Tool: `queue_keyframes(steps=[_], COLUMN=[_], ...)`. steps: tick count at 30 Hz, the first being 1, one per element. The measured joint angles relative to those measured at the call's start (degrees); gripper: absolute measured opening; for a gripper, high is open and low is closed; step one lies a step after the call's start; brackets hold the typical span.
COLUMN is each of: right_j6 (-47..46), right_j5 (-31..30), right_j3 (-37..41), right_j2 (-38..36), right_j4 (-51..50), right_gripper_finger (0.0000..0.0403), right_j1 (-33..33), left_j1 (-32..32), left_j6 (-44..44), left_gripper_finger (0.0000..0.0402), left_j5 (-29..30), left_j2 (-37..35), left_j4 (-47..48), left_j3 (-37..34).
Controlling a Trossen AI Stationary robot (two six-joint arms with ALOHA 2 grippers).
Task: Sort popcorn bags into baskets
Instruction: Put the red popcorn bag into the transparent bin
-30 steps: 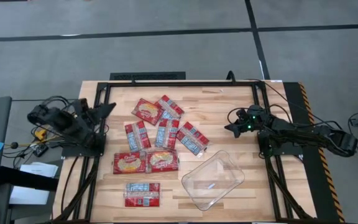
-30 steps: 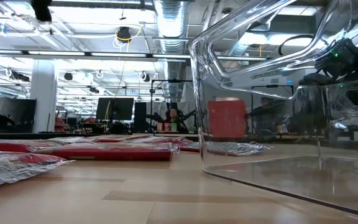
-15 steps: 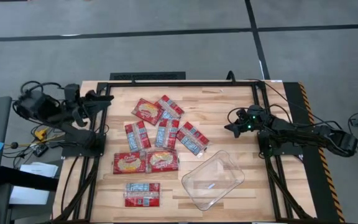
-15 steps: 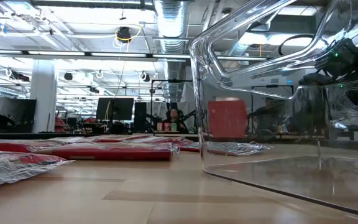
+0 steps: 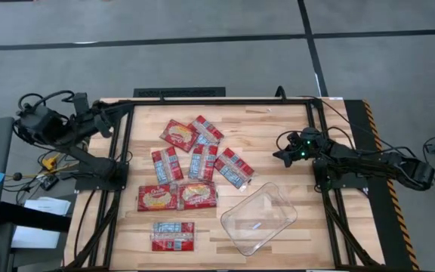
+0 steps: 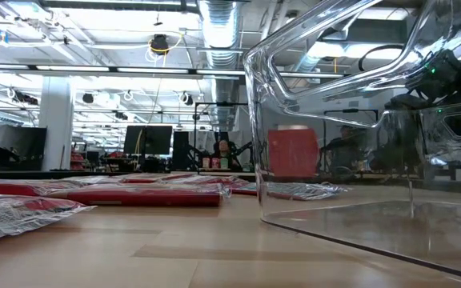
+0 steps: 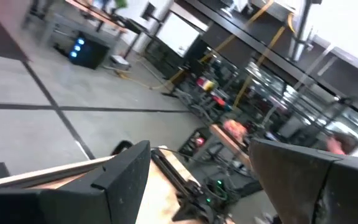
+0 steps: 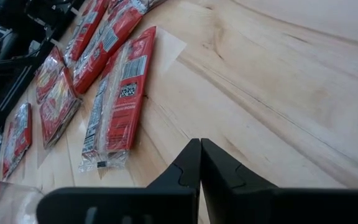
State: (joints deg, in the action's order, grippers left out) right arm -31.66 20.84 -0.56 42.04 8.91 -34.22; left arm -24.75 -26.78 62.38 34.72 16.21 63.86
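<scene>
Popcorn bags (image 5: 189, 170) scattered on table (image 5: 278, 128), clear basket (image 5: 259, 219) beside them

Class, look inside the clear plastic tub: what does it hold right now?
The tub holds no popcorn bags; only bare wood shows through its clear floor. Nothing covers its inside.

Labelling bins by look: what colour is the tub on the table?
Clear and colourless: the tub shows the wooden table through it; the high view shows it best.

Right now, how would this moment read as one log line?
popcorn bags: on table | basket: empty | left gripper: open, raised | right gripper: shut, empty
</scene>
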Motion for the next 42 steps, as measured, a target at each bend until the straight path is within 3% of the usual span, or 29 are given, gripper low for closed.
queue_keyframes(steps=[7,16,19,22,26,30,33,35,39,42], right_j6=[0.0,0.2,0.2,0.2,0.1,-10.5,-17.8,-23.3,-34.1,-33.4], right_j5=[0.0,0.0,0.0,0.0,-0.1,0.9,6.7,10.6,11.2,10.8], right_j3=[0.0,0.0,0.0,0.0,0.0,0.0,0.0,0.0,-2.5,-7.6], right_j2=[0.0,0.0,0.0,0.0,0.0,0.0,-0.2,-0.1,-0.1,-0.1], right_j4=[0.0,0.1,0.1,0.1,0.6,2.2,11.5,22.8,45.7,56.9], right_gripper_finger=[0.0034,0.0030,0.0034,0.0037,0.0036,0.0032,0.0032,0.0034,0.0037,0.0037], right_j1=[0.0,0.0,0.0,0.0,0.0,0.7,1.2,2.2,4.6,6.0], left_j1=[0.0,0.0,0.0,0.0,0.0,0.0,0.0,0.0,0.0,0.0], left_j6=[-4.1,-9.0,-9.8,-1.9,12.7,17.3,16.2,14.9,9.3,5.7], left_gripper_finger=[0.0263,0.0263,0.0263,0.0263,0.0263,0.0263,0.0263,0.0263,0.0263,0.0263], left_j5=[0.3,-0.1,1.6,0.4,-9.3,-12.0,-10.4,-8.5,-8.3,-10.5], left_j2=[0.0,0.0,0.0,0.1,1.3,3.8,5.0,5.5,6.4,6.5], left_j4=[0.5,7.9,4.8,-4.9,-19.2,-15.0,-7.5,-3.3,2.6,4.7], left_j3=[0.0,0.0,0.1,2.4,7.7,12.7,14.8,15.2,14.7,14.7])
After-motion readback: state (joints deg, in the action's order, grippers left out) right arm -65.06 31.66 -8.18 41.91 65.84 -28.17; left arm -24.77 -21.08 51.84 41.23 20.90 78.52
